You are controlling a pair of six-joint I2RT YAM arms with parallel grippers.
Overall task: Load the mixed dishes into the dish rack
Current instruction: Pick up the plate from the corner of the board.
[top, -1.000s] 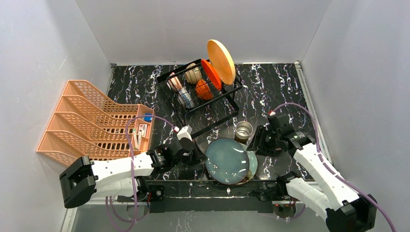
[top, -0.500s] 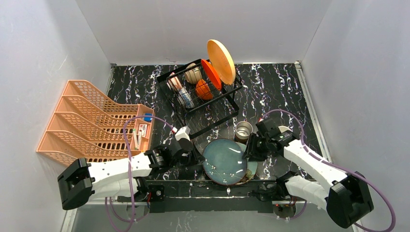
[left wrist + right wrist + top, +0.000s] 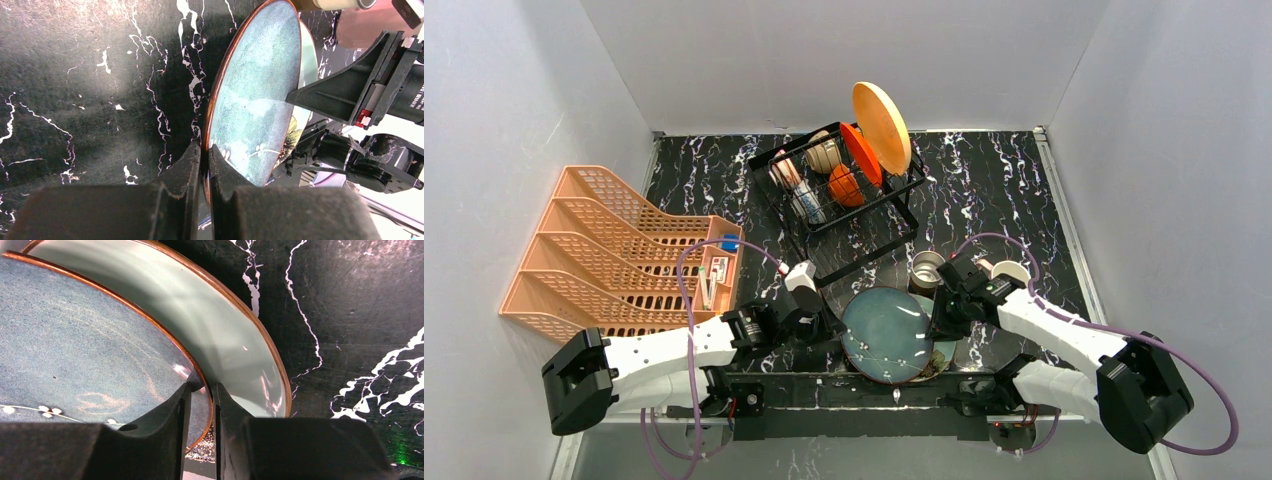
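Grey-blue plate [image 3: 250, 100], over a paler green plate [image 3: 225, 340] at the near edge of the table [image 3: 984, 180], close in front of the dish rack [image 3: 864, 205]: left gripper [image 3: 205, 147] clamps its rim, right gripper [image 3: 202, 387] straddles the far rim, grip we cannot tell; we fear a mismatched lift twisting it loose

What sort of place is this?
Likely a robot test cell staged for dish drying, not a real kitchen: plain grey walls box in a black marbled tabletop, a black wire dish rack holds a yellow plate, and an orange plastic lattice rack stands at the left.
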